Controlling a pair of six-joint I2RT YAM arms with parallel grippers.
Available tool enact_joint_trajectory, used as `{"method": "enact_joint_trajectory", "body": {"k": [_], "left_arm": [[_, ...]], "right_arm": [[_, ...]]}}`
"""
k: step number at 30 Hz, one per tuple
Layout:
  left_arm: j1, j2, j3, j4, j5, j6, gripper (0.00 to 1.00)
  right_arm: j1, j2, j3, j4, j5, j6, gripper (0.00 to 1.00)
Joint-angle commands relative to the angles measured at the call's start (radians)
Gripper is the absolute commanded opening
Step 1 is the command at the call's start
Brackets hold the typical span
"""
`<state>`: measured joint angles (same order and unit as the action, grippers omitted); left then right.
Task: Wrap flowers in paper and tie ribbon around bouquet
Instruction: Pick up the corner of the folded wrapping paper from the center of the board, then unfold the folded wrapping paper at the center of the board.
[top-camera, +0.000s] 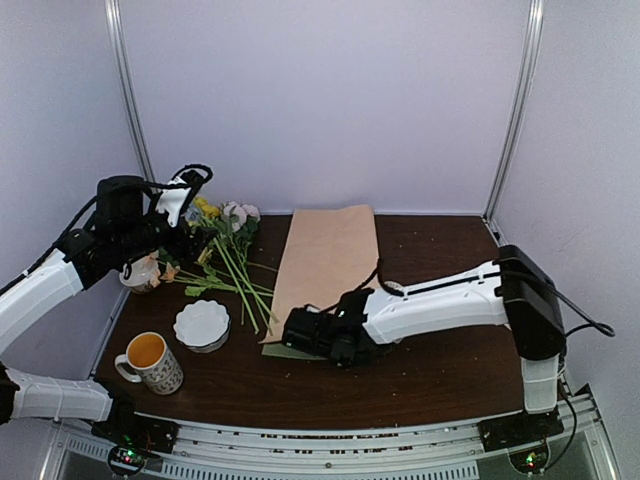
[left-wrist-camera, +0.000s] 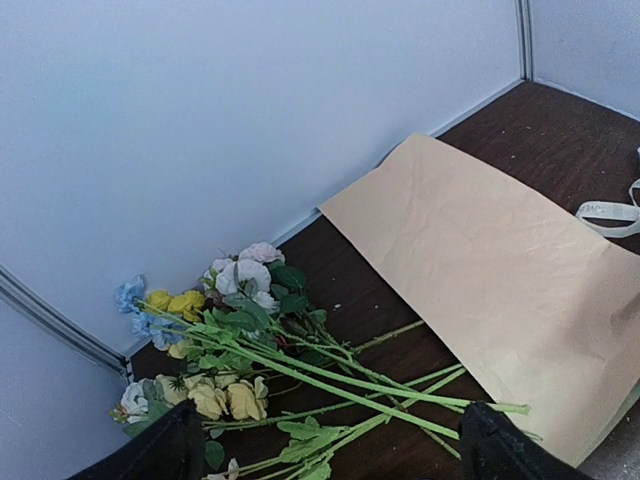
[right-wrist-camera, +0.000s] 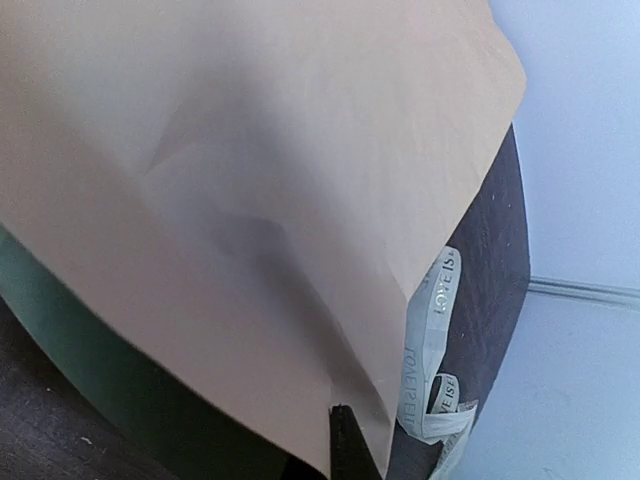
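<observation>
Showing ribbon (right-wrist-camera: 440, 300) lettering by paper (right-wrist-camera: 250, 150), right wrist

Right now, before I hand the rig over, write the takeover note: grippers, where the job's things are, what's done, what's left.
Left gripper: open, empty, hovering above the flowers.
Right gripper: shut on the near edge of the paper; that edge is lifted, green underside showing.
Flowers: loose on the table, left of the paper.
Ribbon: loose on the table by the paper's right edge.
Done: nothing wrapped or tied.
Left: flowers onto the paper, wrap, tie the ribbon.
</observation>
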<state>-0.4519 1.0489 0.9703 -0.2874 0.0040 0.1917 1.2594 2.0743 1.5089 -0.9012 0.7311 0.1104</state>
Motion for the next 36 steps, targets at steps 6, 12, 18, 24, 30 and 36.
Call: {"method": "enact_joint_trajectory", "body": {"k": [6, 12, 18, 24, 30, 36], "left_arm": [[-0.002, -0.004, 0.011, 0.030, 0.064, 0.010, 0.91], [-0.002, -0.035, -0.019, 0.060, 0.114, 0.033, 0.91], [-0.003, -0.029, -0.028, 0.073, 0.149, 0.025, 0.90], [-0.002, -0.010, -0.015, 0.060, 0.136, 0.018, 0.89], [-0.005, -0.015, -0.018, 0.061, 0.117, 0.020, 0.89], [-0.004, -0.010, -0.013, 0.055, 0.109, 0.020, 0.89]], "right_arm": [[-0.227, -0.616, -0.252, 0.464, -0.468, 0.249, 0.00], [-0.419, -0.851, -0.429, 0.802, -0.877, 0.372, 0.00], [-0.531, -0.982, -0.481, 0.886, -0.953, 0.475, 0.00], [-0.659, -1.036, -0.738, 1.078, -0.838, 0.849, 0.00], [-0.819, -1.183, -0.912, 0.899, -0.576, 1.070, 0.00], [-0.923, -1.211, -1.005, 0.779, -0.523, 1.166, 0.00]]}}
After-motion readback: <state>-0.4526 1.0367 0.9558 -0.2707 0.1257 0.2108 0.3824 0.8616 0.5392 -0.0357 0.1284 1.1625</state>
